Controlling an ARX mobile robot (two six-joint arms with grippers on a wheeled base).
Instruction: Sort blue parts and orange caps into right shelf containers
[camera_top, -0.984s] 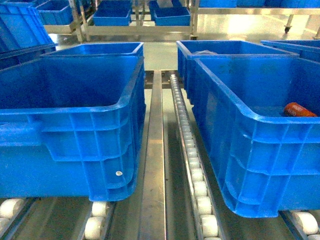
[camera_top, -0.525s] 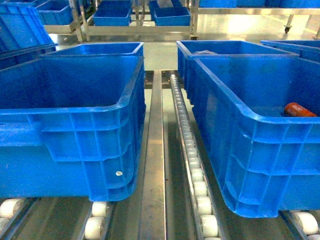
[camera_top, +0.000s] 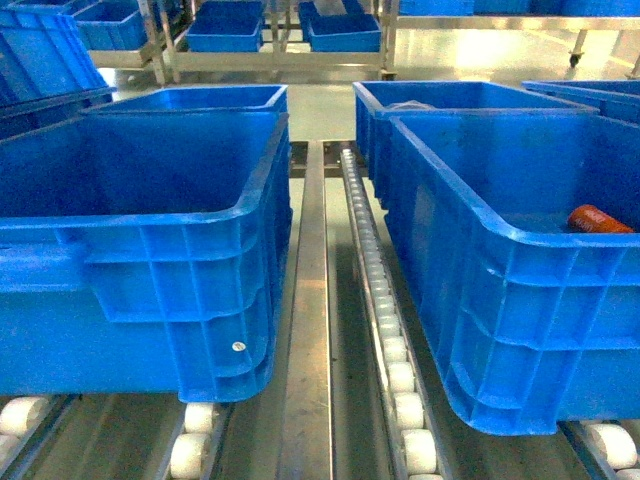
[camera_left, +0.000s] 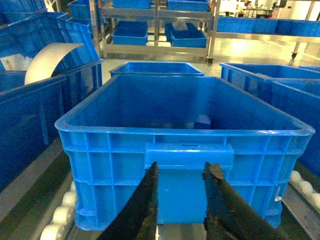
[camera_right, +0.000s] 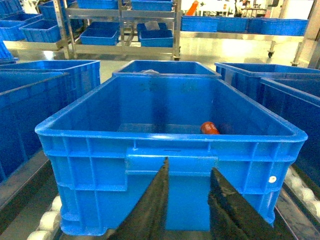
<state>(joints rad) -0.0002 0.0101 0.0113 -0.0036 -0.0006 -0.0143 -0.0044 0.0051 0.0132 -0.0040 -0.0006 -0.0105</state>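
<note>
Against the head pictures from half a second and a second before, almost nothing differed: the two near bins, the rails and the orange cap lay where they had lain, and only the far background had slid up a trace.

Counted in the head view, two large bins stood at the near edge of the shelf (camera_top: 305, 330): the left bin (camera_top: 150, 300) and the right bin (camera_top: 500, 320), apart from each other with a flat steel rail and a row of white rollers (camera_top: 385, 320) between them. Two more bins stood directly behind them, one each, and further bins sat on the far racks (camera_top: 270, 40).

One orange cap (camera_top: 597, 220) lay inside the right bin, toward its far right side; the right wrist camera showed the same cap (camera_right: 210, 128) on the bin floor near the far wall. One small blue part (camera_left: 203, 121) showed in the left wrist view, on the floor of the left bin (camera_left: 185, 150) by its far wall, though it was hard to make out against the blue plastic.

The left gripper (camera_left: 181, 172) hung just outside the near wall of the left bin, jaws parted and holding nothing. The right gripper (camera_right: 189, 172) hung likewise before the near wall of the right bin (camera_right: 170, 150), jaws parted and empty.
</note>
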